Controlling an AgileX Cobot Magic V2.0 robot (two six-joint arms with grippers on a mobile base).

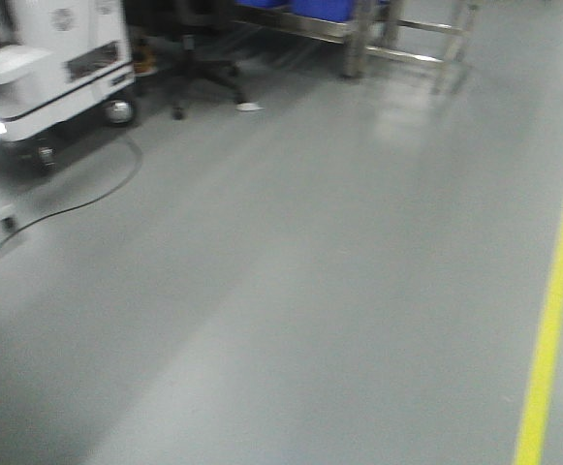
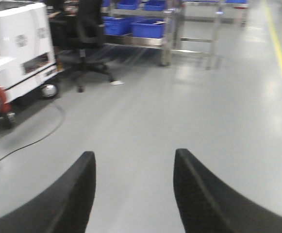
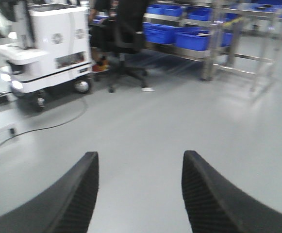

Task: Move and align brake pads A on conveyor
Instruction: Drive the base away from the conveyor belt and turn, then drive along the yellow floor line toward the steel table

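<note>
The brake pads A and the conveyor are out of view in all three views. My left gripper [image 2: 133, 155] stands open above bare grey floor, its two dark fingers wide apart with nothing between them. My right gripper [image 3: 140, 156] is open too, also over the floor and holding nothing. The exterior view shows neither gripper.
A white wheeled machine [image 1: 53, 58] stands at the far left with a black cable [image 1: 78, 199] trailing across the floor. A black office chair [image 3: 124, 39] sits beside it. Steel racks with blue bins [image 3: 189, 36] line the back. A yellow floor line [image 1: 552, 300] runs along the right.
</note>
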